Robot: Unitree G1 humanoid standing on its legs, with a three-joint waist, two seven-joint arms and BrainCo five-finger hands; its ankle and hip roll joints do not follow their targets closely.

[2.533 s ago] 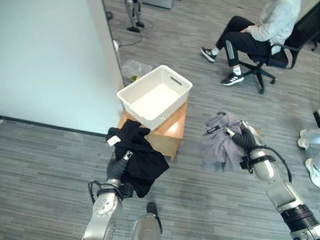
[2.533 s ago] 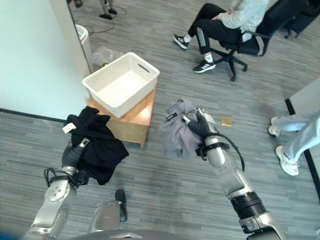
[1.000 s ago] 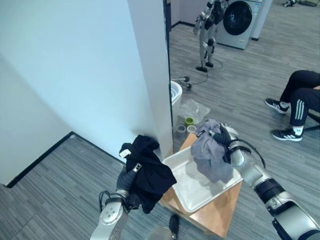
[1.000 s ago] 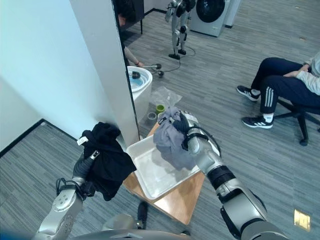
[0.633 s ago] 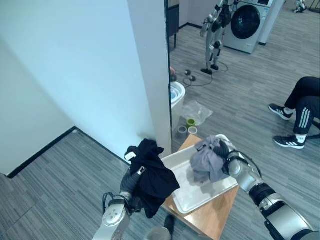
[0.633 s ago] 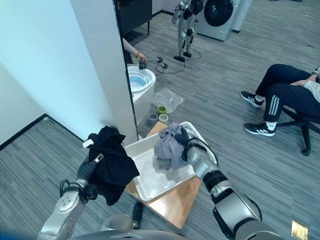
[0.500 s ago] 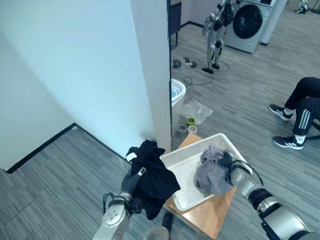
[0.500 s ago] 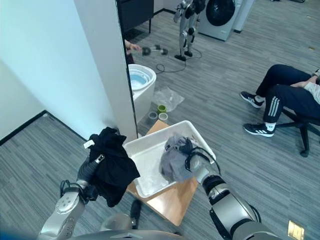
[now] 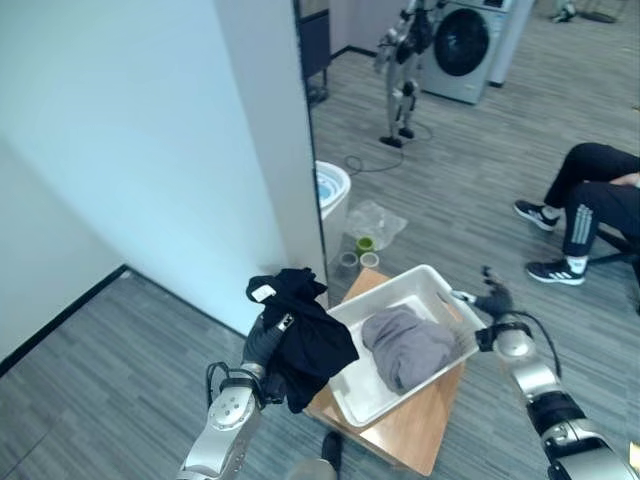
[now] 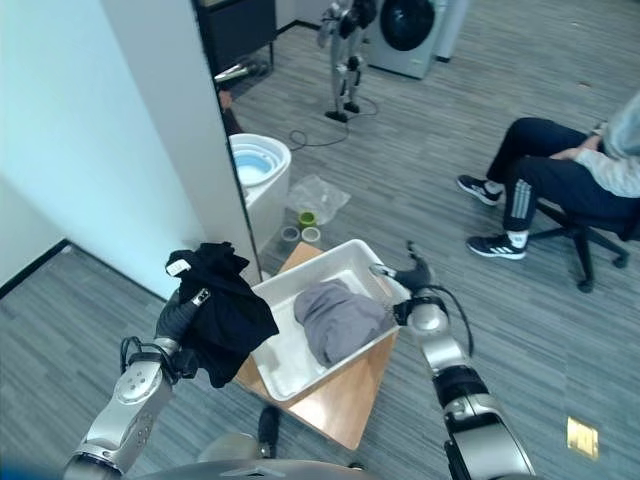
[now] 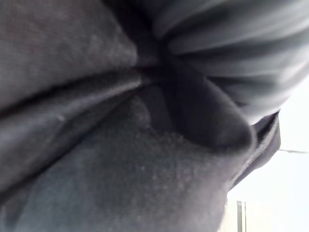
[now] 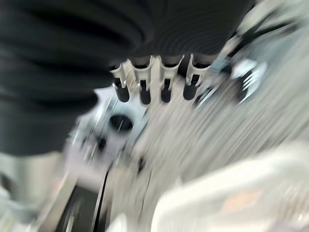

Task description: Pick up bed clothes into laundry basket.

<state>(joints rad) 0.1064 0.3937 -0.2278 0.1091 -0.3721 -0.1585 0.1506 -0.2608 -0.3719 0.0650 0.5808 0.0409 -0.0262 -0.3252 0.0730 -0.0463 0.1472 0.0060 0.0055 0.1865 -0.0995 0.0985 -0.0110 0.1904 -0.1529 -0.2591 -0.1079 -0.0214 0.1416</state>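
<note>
The right hand (image 10: 412, 283), fingers spread and empty, hangs just past the white laundry basket (image 10: 268, 377), where the grey garment (image 10: 334, 317) it held 0.5 s ago now lies. The left hand (image 9: 262, 343) clutches the black garment (image 9: 305, 335) beside the basket.

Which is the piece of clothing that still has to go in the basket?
Find the white laundry basket on the low wooden table by the white wall. A grey garment already lies inside it. The one you want is the black garment, bunched up in the left hand just beside the basket.
</note>
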